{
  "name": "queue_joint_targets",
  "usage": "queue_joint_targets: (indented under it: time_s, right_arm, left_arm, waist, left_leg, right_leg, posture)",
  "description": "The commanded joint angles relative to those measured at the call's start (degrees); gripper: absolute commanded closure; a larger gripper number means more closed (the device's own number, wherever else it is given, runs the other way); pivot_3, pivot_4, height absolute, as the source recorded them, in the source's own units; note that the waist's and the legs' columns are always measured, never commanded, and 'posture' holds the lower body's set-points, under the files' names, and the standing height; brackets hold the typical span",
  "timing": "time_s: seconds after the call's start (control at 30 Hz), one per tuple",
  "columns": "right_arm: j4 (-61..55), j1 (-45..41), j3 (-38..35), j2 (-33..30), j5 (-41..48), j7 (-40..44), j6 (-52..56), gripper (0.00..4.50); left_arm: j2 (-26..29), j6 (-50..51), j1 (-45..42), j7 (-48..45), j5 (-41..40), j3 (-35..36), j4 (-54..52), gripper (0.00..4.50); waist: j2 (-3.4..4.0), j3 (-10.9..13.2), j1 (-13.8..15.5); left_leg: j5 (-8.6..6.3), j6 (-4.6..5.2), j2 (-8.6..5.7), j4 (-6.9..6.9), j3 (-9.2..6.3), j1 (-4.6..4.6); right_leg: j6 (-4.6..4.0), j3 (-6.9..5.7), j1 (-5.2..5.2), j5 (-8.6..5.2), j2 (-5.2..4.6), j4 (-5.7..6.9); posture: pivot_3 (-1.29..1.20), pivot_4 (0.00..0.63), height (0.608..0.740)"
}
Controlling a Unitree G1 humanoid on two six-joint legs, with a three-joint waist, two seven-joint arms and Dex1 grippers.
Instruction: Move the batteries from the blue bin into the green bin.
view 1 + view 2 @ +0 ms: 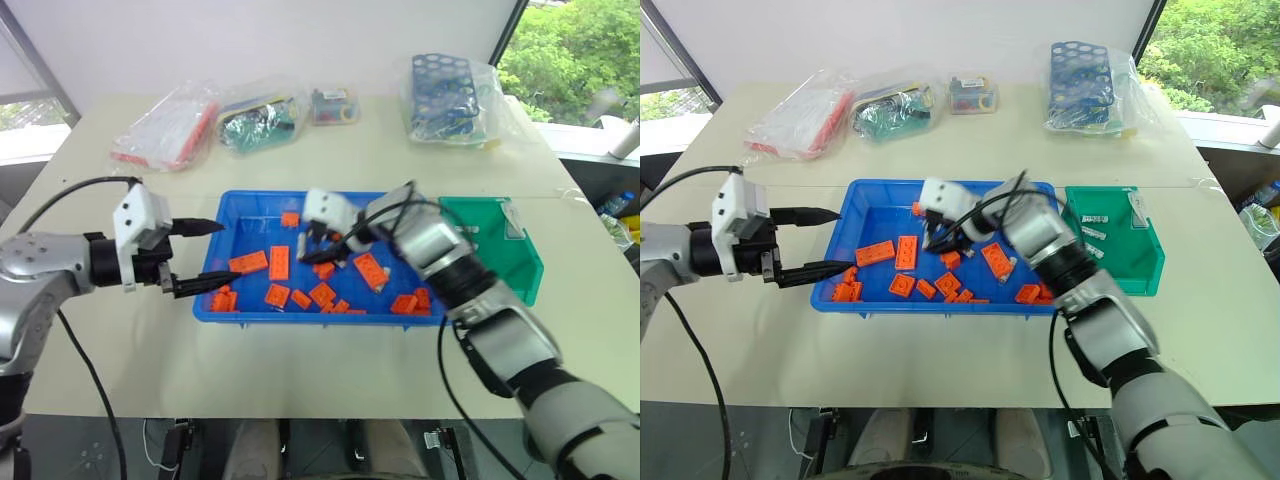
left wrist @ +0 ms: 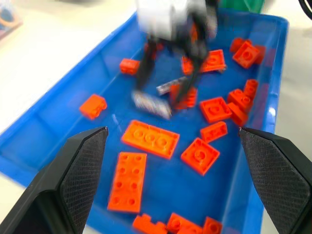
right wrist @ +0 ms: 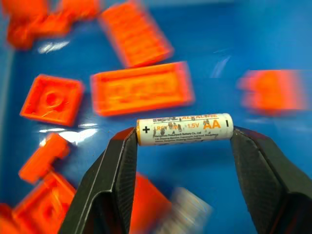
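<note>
The blue bin [image 1: 300, 316] lies mid-table, strewn with orange bricks [image 1: 279, 262]. Above its middle my right gripper [image 3: 184, 134] is shut on a white AA battery [image 3: 184, 128], pinched end to end between its two fingers [image 3: 114, 165]. The same gripper [image 1: 932, 240] hangs clear of the bin floor. Another battery [image 2: 151, 104] shows blurred just under the held one. At the bin's left wall my left gripper [image 1: 205, 257] stands open and empty, pointing across the bricks. The green bin [image 1: 1145, 262] sits against the blue bin's right end with several batteries [image 1: 1095, 233] inside.
Plastic bags of parts [image 1: 165, 128] line the back of the table, one with a blue perforated rack [image 1: 445, 92]. Black cables trail from both arms. Bare tabletop runs in front of and behind both bins.
</note>
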Motion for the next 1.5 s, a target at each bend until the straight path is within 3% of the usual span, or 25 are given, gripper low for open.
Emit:
queue_joint_targets:
  time_s: [0.03,0.27,0.47,0.53,0.57,0.6,0.63,0.8,0.93,1.17,1.5]
  right_arm:
    - [-11.53,0.46,-11.41,-8.32,5.60,0.32,11.70,2.21]
    - [-16.59,12.01,-23.21,-29.50,7.59,-0.55,18.06,2.21]
    - [-18.12,20.63,-28.45,-34.60,9.52,-3.89,18.34,2.21]
    - [-18.32,21.12,-29.39,-33.77,11.08,-5.07,19.97,1.17]
    - [-18.40,21.24,-29.01,-33.48,11.37,-5.67,19.57,0.98]
    - [-18.38,21.17,-28.51,-33.32,11.49,-6.25,19.05,0.39]
    - [-18.23,20.90,-27.85,-33.33,11.47,-6.70,18.31,0.11]
    - [-17.56,12.89,-23.97,-28.63,14.23,-7.99,18.56,0.11]
    - [-21.33,8.27,-18.12,-19.82,17.56,-9.24,21.28,0.11]
    - [-19.27,10.74,-3.91,-10.78,13.62,-11.78,14.07,0.11]
    - [-8.73,11.83,0.88,-5.75,10.36,-12.52,7.13,0.11]
  left_arm:
    - [-1.64,-2.10,-1.96,0.11,1.18,-1.70,0.93,0.00]
    - [-5.06,-3.78,-4.88,-0.86,2.80,-5.70,3.22,0.00]
    - [-6.04,-4.77,-8.27,-2.20,4.04,-7.42,6.61,0.00]
    - [-6.27,-4.94,-8.88,-2.44,4.27,-7.70,7.05,0.00]
    - [-6.43,-4.85,-9.29,-2.53,4.32,-7.83,7.19,0.00]
    - [-6.56,-4.75,-9.58,-2.60,4.34,-7.89,7.22,0.00]
    - [-6.63,-4.65,-9.80,-2.66,4.35,-7.91,7.19,0.00]
    - [-6.24,-4.30,-10.12,-2.66,4.35,-7.11,6.90,0.00]
    - [-5.87,-3.79,-9.30,-2.38,4.04,-6.50,5.82,0.00]
    - [-6.06,-2.47,-8.90,-1.11,3.55,-6.21,3.68,0.00]
    - [-6.57,-1.45,-11.14,0.36,3.60,-6.42,3.56,0.00]
  waist:
    - [-0.03,-0.02,-0.04]
    - [-0.04,-0.01,-0.13]
    - [-0.01,-0.01,-0.89]
    - [-0.01,-0.01,-0.90]
    - [-0.01,-0.01,-0.83]
    - [-0.01,-0.01,-0.70]
    - [-0.01,-0.01,-0.57]
    - [0.00,-0.01,-0.54]
    - [-0.01,-0.01,-0.68]
    - [-0.04,0.00,0.13]
    - [-0.05,-0.01,-0.27]
  left_leg:
    - [0.00,0.00,0.00,0.00,-0.01,0.01]
    - [0.00,0.01,-0.02,-0.04,-0.02,0.04]
    - [0.00,0.02,0.08,-0.06,0.03,0.14]
    - [0.00,0.02,0.10,-0.06,0.03,0.13]
    - [0.00,0.02,0.11,-0.06,0.03,0.13]
    - [0.00,0.02,0.11,-0.05,0.03,0.12]
    - [0.00,0.02,0.11,-0.05,0.03,0.11]
    - [0.00,0.02,0.10,-0.01,0.02,0.09]
    - [0.00,0.02,0.14,-0.05,-0.01,0.10]
    - [0.00,0.02,0.06,0.04,-0.07,-0.03]
    - [0.00,0.02,0.06,0.07,-0.10,-0.02]
  right_leg:
    - [0.00,0.00,0.00,0.00,0.00,0.00]
    - [-0.02,-0.02,0.08,-0.01,-0.01,-0.12]
    - [-0.02,0.09,0.06,-0.01,0.23,-0.07]
    - [-0.02,0.11,0.04,-0.01,0.25,-0.04]
    - [-0.02,0.11,0.04,-0.01,0.25,-0.04]
    - [-0.02,0.12,0.04,-0.01,0.23,-0.05]
    - [-0.01,0.12,0.04,-0.01,0.23,-0.05]
    - [-0.01,0.12,0.04,-0.01,0.20,-0.06]
    - [-0.02,0.12,0.03,-0.01,0.27,-0.04]
    - [-0.01,0.06,0.03,-0.01,0.18,-0.06]
    - [0.01,0.04,0.05,0.00,0.22,-0.04]
  posture:
    - [0.00,0.150,0.739]
    - [0.00,0.150,0.739]
    - [0.00,0.150,0.739]
    - [0.00,0.150,0.739]
    - [0.00,0.150,0.739]
    - [0.00,0.150,0.739]
    - [0.00,0.150,0.739]
    - [0.00,0.150,0.739]
    - [0.00,0.150,0.739]
    - [0.00,0.150,0.739]
    - [0.00,0.150,0.739]
